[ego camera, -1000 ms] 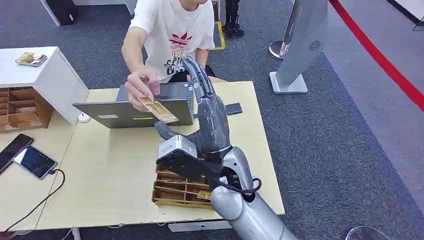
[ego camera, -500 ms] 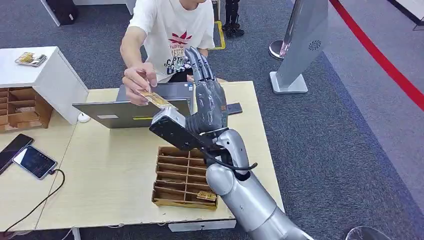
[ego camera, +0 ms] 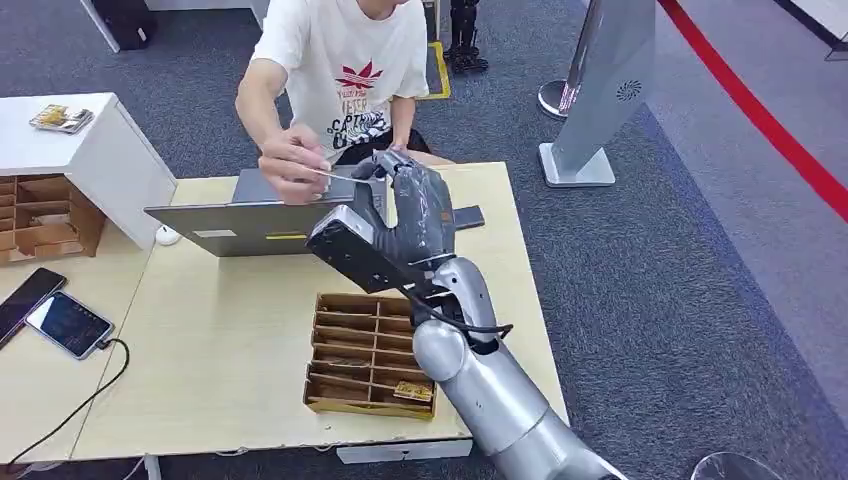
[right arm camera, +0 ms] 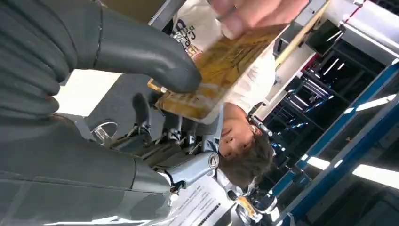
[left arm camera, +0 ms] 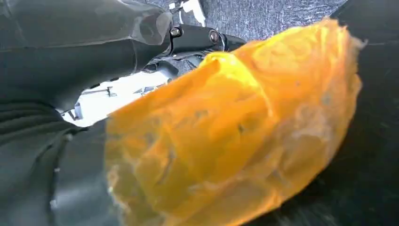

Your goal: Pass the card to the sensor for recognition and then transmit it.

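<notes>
One card (ego camera: pixel 330 174) held by a person's hand (ego camera: pixel 290 160). One laptop (ego camera: pixel 270 215). Two wooden trays: one (ego camera: pixel 340 345) on the table (ego camera: pixel 220 340), one (ego camera: pixel 40 215) beside the white cabinet (ego camera: pixel 95 150). Two phones (ego camera: pixel 68 322) (ego camera: pixel 25 298). One robot right hand (ego camera: pixel 420 205).

the right arm (ego camera: pixel 500 400) looks like smooth brushed silver metal, and the right hand (ego camera: pixel 420 205) is matt dark grey, sort of rubbery plastic. the card (right arm camera: pixel 221 70) is glossy gold plastic. table (ego camera: pixel 220 340) is pale smooth wood laminate, the divided tray (ego camera: pixel 365 355) looks like raw brown wood or card. the laptop (ego camera: pixel 265 215) is matt grey metal, and the floor (ego camera: pixel 660 270) is rough grey carpet.
</notes>
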`<state>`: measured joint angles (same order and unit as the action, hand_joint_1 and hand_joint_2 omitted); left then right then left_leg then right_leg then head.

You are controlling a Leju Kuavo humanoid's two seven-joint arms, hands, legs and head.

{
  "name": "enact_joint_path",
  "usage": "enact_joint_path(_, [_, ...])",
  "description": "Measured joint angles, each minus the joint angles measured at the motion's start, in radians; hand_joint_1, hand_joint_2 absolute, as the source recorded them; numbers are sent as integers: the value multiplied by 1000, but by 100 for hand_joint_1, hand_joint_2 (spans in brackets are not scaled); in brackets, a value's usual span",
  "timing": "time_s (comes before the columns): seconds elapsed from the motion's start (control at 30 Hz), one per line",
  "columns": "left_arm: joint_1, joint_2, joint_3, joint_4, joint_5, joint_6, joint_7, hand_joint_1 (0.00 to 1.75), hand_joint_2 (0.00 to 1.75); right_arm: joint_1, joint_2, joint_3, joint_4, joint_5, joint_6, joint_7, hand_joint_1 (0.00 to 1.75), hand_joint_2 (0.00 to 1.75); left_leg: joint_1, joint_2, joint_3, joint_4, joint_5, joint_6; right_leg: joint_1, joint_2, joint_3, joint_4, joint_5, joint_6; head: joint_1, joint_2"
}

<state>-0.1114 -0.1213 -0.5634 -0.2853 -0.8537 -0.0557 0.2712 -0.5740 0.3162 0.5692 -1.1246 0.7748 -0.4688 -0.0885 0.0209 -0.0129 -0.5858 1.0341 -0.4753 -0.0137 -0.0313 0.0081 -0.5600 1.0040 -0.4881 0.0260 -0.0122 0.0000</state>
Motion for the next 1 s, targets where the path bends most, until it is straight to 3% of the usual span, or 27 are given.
enact_joint_path(0.53, [-6,-5,-17,0,-34,-13,-10,0,0,2,0,-19,10,-15,9,-18,175,175,0,0,0,0,0,0,0,0,0,0,0,0,0,0])
enact_joint_path(1.0, [-6,-5,-17,0,-38,-11,-10,0,0,54,0,-28,-60,-127,47,-54,175,175,0,0,0,0,0,0,0,0,-1,0,0,0,0,0])
